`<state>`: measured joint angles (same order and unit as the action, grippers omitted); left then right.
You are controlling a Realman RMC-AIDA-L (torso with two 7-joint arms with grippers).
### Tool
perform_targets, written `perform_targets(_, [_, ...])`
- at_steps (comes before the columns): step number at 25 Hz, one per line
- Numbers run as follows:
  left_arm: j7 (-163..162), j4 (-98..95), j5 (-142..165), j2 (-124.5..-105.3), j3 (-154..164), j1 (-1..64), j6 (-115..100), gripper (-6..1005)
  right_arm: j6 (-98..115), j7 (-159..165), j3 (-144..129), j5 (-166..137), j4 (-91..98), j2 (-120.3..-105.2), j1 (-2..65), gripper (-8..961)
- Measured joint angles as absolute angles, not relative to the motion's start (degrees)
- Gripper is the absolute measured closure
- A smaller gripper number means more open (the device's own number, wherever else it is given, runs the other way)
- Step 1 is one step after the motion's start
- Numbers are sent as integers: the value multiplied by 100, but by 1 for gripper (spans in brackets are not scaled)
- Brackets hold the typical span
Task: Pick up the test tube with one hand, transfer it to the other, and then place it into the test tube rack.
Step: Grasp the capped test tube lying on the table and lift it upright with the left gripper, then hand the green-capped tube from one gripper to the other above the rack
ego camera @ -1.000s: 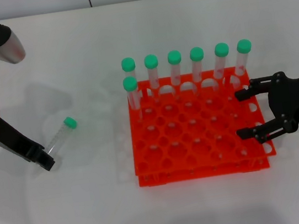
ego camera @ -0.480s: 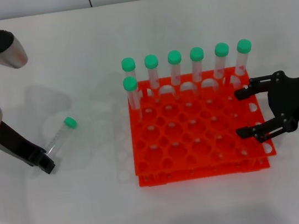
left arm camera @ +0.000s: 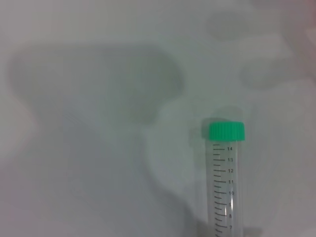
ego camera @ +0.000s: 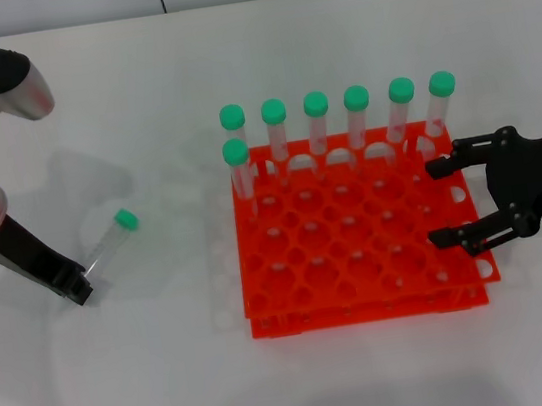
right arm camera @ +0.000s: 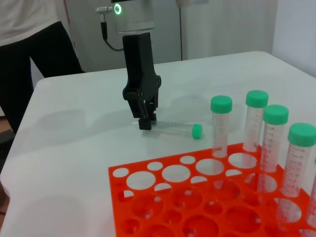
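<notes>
The test tube [ego camera: 107,246], clear with a green cap, lies slanted low over the white table at the left. My left gripper [ego camera: 78,289], on the silver-white arm, is closing around the tube's bottom end. The tube also shows in the left wrist view [left arm camera: 226,182] and the right wrist view [right arm camera: 175,127], where the left gripper [right arm camera: 144,122] is closing around its end. The orange-red rack [ego camera: 359,251] stands at centre right. My right gripper [ego camera: 441,202], on the black arm, is open and empty over the rack's right edge.
Several other green-capped tubes [ego camera: 317,121] stand in the rack's back row, and one more [ego camera: 238,167] in the second row at the left. A person in dark trousers [right arm camera: 34,54] stands beyond the table's far side.
My left gripper has shifted slightly down and is closing around the tube's end. The right arm has not moved.
</notes>
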<state>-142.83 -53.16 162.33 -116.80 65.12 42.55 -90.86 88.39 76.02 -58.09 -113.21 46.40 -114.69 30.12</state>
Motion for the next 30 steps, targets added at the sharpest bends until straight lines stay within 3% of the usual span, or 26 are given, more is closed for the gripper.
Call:
perform_targets(2, [-14283,-5366,16233,-11680,6491,4246,-9071,773,8842,7602,-5809,-11320,4650,-11469,3015,84])
perform_targets(10, [-14242,-6490,16113,-11779,6262,3929,-9079,804,8874,7614,-5800,-11310,4662,-11444,2984,84])
perform_targets(18, [-13157,-7853,14475,-11910,6304,2912,-7905,803,8892,7610,-5800,-11302,4664,-11454,2934,84])
perform_targets(25, [-11260,-7444,11860,-11905,6325,2325,-6870,802,8913,7600,-5801,-11301,4662,-11473,2911,85])
perform_targets(30, [-10356,-6656,10718,-11776,6305,2525,-7291,801,8948,7562,-5801,-11297,4653,-11501,2909,85])
